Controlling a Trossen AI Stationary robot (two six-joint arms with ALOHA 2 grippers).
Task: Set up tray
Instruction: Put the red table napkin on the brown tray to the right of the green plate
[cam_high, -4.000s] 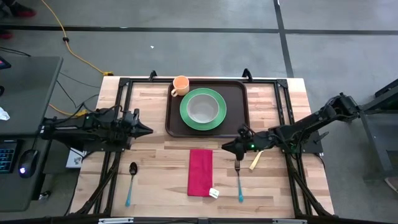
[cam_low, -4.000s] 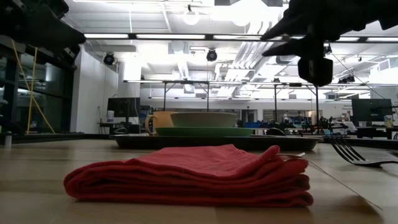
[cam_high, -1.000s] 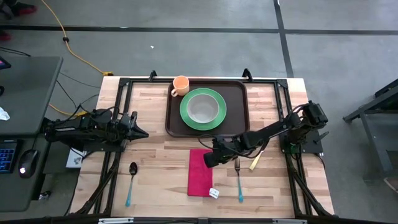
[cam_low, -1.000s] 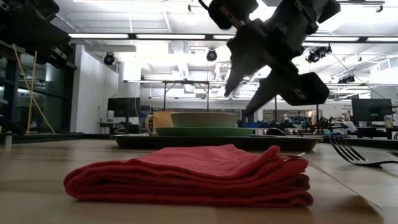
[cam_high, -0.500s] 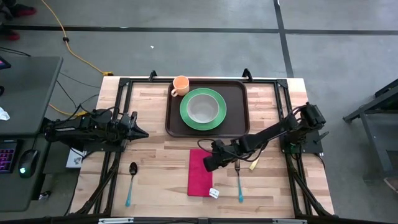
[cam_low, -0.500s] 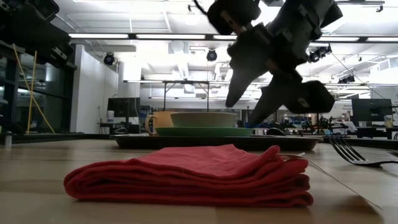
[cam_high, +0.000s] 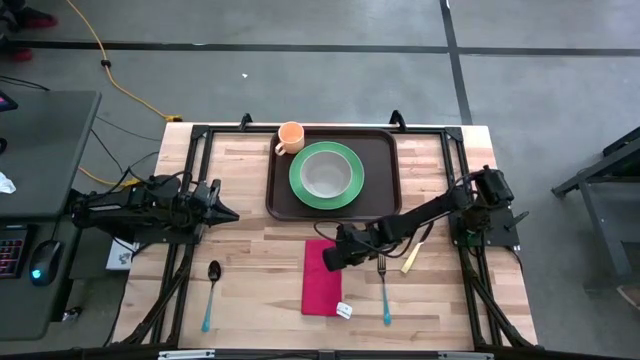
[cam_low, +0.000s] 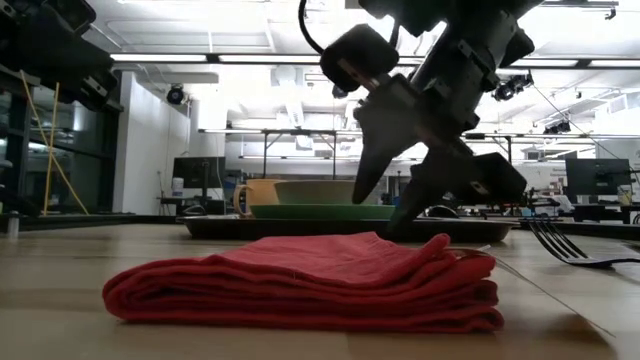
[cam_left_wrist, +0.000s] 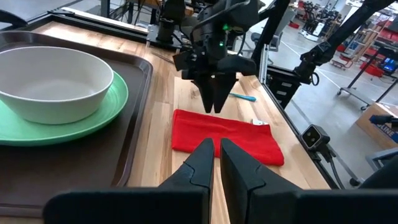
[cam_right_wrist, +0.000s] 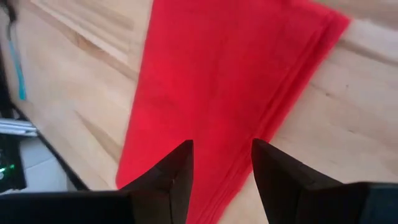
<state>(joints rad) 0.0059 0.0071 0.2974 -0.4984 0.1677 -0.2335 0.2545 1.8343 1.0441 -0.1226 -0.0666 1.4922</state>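
Since the earlier frame the right jaws (cam_high: 328, 258) have come lower, down over the near-tray end of the napkin (cam_high: 322, 279). They stand open, one tip at each side of the cloth edge, and they hold nothing. The left jaws (cam_high: 236, 212) wait nearly closed and empty over bare worktop (cam_high: 240, 170), left of the tray (cam_high: 380, 150). The tray lies at the far middle of the worktop and carries the plate (cam_high: 349, 186), the bowl (cam_high: 326, 173) and the cup (cam_high: 290, 136). A fork (cam_high: 383, 292) lies just right of the napkin, and a spoon (cam_high: 211, 293) well left, with free wood between them.
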